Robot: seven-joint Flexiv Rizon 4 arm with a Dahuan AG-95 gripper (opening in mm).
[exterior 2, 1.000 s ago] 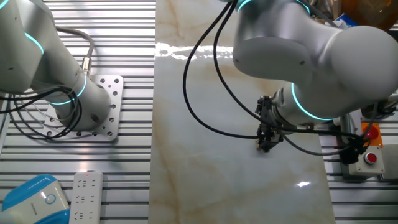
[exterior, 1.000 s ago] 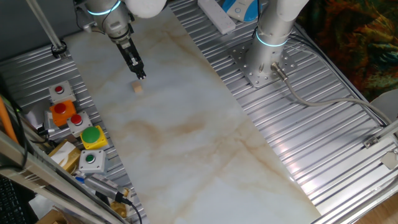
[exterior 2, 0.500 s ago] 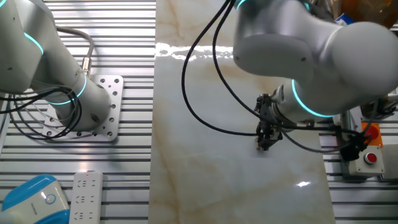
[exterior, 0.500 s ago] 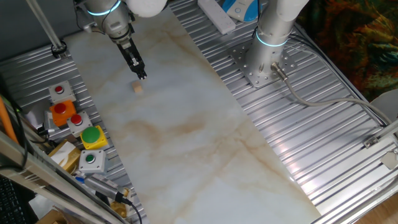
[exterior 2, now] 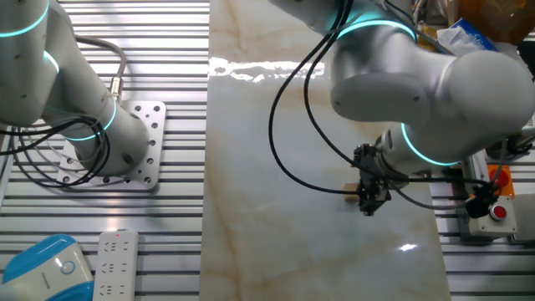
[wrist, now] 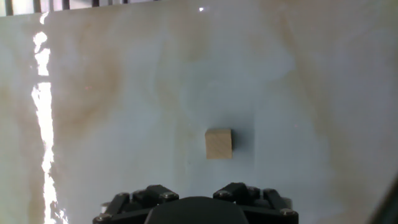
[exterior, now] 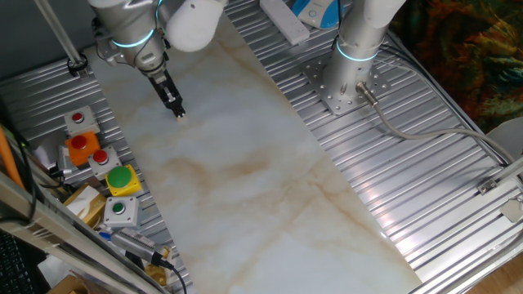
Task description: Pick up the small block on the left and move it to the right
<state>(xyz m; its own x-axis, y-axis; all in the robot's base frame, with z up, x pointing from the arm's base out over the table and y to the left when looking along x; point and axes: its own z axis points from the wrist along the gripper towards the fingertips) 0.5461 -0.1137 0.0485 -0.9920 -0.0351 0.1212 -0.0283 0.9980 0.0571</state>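
Observation:
The small block [wrist: 219,144], a tiny tan wooden cube, lies on the pale marble tabletop [exterior: 245,163]. In the hand view it sits just ahead of my gripper [wrist: 194,194], slightly right of centre, and nothing touches it. In one fixed view my gripper [exterior: 176,109] hides part of the block. In the other fixed view the block [exterior 2: 349,189] shows just left of the gripper tip [exterior 2: 370,206]. The two finger ends stand apart at the bottom of the hand view, with nothing between them.
Coloured push buttons [exterior: 121,178] and boxes stand along the left edge of the marble slab. A second arm's base [exterior: 347,82] is bolted to the ribbed metal top on the far side. A power strip [exterior 2: 115,263] and a blue device lie on the metal ribs.
My gripper has come lower but is still beside the block. The block has not moved.

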